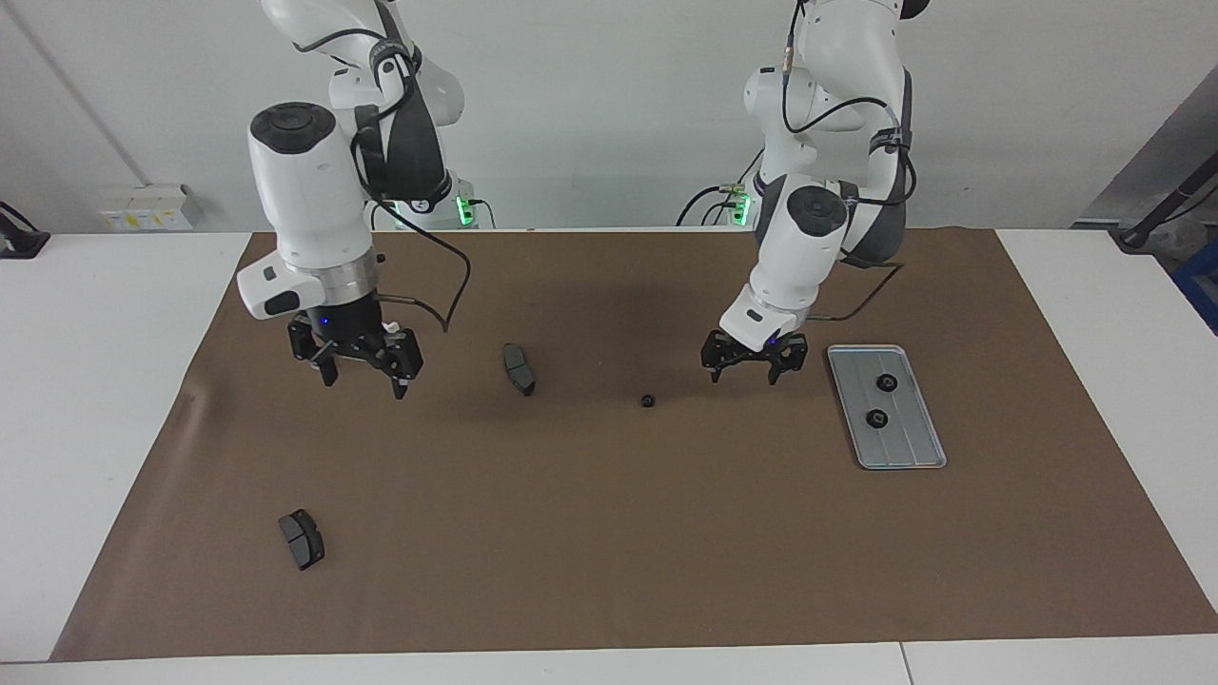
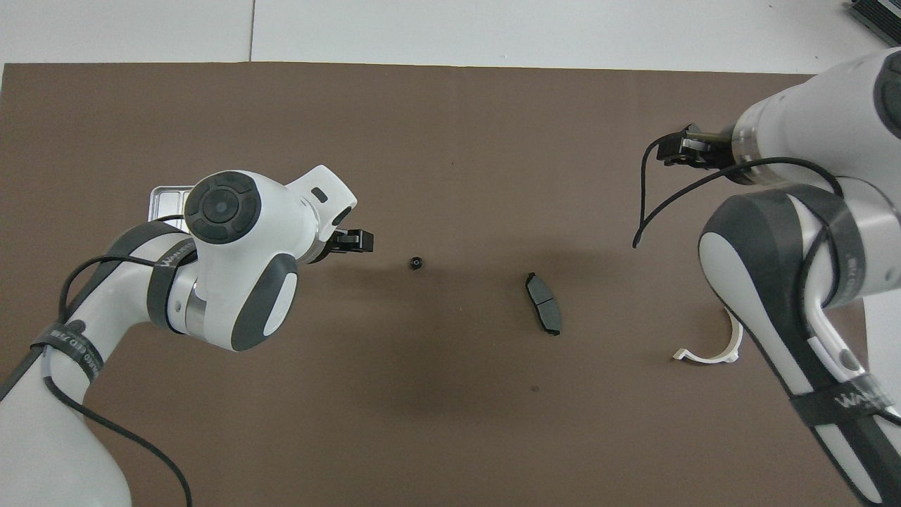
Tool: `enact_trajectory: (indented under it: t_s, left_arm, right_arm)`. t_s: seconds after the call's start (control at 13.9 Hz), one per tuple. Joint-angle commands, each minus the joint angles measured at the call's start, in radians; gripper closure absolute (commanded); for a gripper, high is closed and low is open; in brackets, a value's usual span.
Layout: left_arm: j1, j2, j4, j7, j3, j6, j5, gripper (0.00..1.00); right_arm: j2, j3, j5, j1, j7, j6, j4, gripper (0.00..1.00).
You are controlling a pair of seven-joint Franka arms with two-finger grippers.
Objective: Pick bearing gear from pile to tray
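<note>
Silver-grey grooved tray (image 1: 908, 447), black gears (image 1: 886, 382), brown mat (image 1: 609, 533)
</note>
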Motion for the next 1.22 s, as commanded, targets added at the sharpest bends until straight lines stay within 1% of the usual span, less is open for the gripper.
enact_trajectory:
  t_s: [0.0, 0.14, 0.29, 0.36, 0.43, 0.65, 0.72, 0.86, 1.15]
  left_arm:
    - [-0.082, 0.141, 0.147, -0.101, 0.018, 0.001, -0.002, 0.05]
    - [-0.115, 0.179, 0.190, -0.113, 0.018, 0.005, -0.002, 0.08]
    - [-0.130, 0.203, 0.222, -0.115, 0.018, 0.001, -0.003, 0.09]
    - [-0.147, 0.228, 0.248, -0.115, 0.020, -0.004, -0.002, 0.09]
    - [-0.155, 0.241, 0.248, -0.115, 0.020, -0.003, 0.001, 0.09]
    - [-0.162, 0.242, 0.233, -0.115, 0.020, -0.004, 0.007, 0.10]
    - [-0.170, 0.240, 0.218, -0.115, 0.021, 0.002, 0.007, 0.12]
    - [-0.175, 0.235, 0.190, -0.115, 0.020, 0.008, 0.007, 0.17]
    - [-0.192, 0.225, 0.149, -0.123, 0.020, 0.019, 0.007, 0.22]
  right_arm:
    - [-0.057, -0.058, 0.032, 0.003, -0.089, -0.075, -0.009, 0.00]
    - [-0.100, -0.119, 0.096, 0.005, -0.167, -0.136, -0.009, 0.00]
    - [-0.141, -0.193, 0.124, 0.021, -0.276, -0.196, -0.008, 0.00]
    - [-0.151, -0.233, 0.126, 0.037, -0.301, -0.237, 0.012, 0.00]
    - [-0.152, -0.247, 0.142, 0.038, -0.310, -0.278, 0.044, 0.00]
    - [-0.140, -0.258, 0.161, 0.025, -0.314, -0.426, 0.146, 0.00]
    - [-0.143, -0.268, 0.162, 0.026, -0.323, -0.429, 0.131, 0.00]
    - [-0.178, -0.269, 0.161, 0.041, -0.321, -0.405, 0.051, 0.00]
    - [-0.175, -0.262, 0.159, 0.046, -0.333, -0.417, 0.057, 0.00]
